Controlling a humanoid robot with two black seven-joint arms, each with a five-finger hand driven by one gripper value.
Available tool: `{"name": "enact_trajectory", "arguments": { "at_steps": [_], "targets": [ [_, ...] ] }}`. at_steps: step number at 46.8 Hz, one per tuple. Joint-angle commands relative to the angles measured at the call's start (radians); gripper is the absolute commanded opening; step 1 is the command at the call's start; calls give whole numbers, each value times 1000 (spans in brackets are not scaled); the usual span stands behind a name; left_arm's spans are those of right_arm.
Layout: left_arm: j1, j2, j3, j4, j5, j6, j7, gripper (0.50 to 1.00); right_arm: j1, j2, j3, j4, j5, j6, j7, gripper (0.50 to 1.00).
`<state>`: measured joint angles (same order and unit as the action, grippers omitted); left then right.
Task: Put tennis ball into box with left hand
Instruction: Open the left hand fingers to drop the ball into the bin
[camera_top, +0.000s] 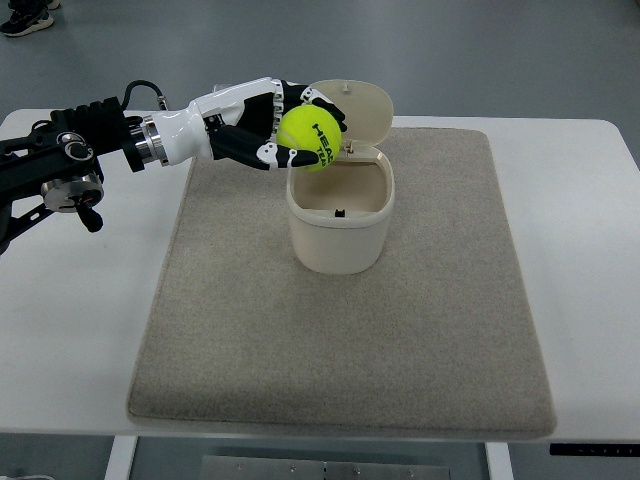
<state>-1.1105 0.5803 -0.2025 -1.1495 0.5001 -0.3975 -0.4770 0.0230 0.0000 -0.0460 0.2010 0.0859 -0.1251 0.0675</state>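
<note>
A yellow-green tennis ball (310, 138) is held in my left hand (288, 128), whose black and white fingers curl around it from the left. The ball hangs above the far left rim of a cream box (340, 243). The box stands upright on the mat with its hinged lid (362, 112) tipped back and its inside showing. My left arm reaches in from the left edge over the table.
A grey-beige mat (400, 340) covers most of the white table (70, 300). The table's front edge runs along the bottom of the view. A shoe (25, 20) shows on the floor at the top left.
</note>
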Motion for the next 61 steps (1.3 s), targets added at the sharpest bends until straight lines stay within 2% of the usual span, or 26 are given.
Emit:
{"name": "enact_trajectory", "arguments": {
  "at_steps": [1, 6, 9, 15, 18, 28, 34, 36, 47, 52, 54, 61],
  "targets": [
    [0, -5, 2, 1, -2, 15, 0, 604, 0, 0, 0, 0, 0, 1, 0, 903],
    [1, -13, 2, -1, -2, 20, 0, 623, 0, 0, 0, 0, 0, 1, 0, 901],
    [3, -14, 2, -1, -2, 22, 0, 660, 0, 0, 0, 0, 0, 1, 0, 901],
    [6, -14, 2, -3, -3, 22, 0, 662, 0, 0, 0, 0, 0, 1, 0, 901],
    [6, -14, 2, -3, -3, 22, 0, 696, 0, 0, 0, 0, 0, 1, 0, 901],
    [6, -16, 2, -3, -6, 23, 0, 739, 0, 0, 0, 2, 0, 1, 0, 901],
    [6, -16, 2, -3, -6, 43, 0, 831, 0, 0, 0, 0, 0, 1, 0, 901],
    [6, -16, 2, -3, -6, 43, 0, 844, 0, 0, 0, 0, 0, 1, 0, 901],
    [6, -19, 2, -4, -11, 43, 0, 859, 0, 0, 0, 0, 0, 1, 0, 901],
    [6, -19, 2, -12, -15, 42, 0, 849, 0, 0, 0, 0, 0, 1, 0, 901],
    [6, -19, 3, -18, -15, 42, 0, 834, 0, 0, 0, 0, 0, 1, 0, 901],
    [6, -17, 5, -39, -12, 40, 0, 735, 0, 0, 0, 0, 0, 1, 0, 903]
  ]
}}
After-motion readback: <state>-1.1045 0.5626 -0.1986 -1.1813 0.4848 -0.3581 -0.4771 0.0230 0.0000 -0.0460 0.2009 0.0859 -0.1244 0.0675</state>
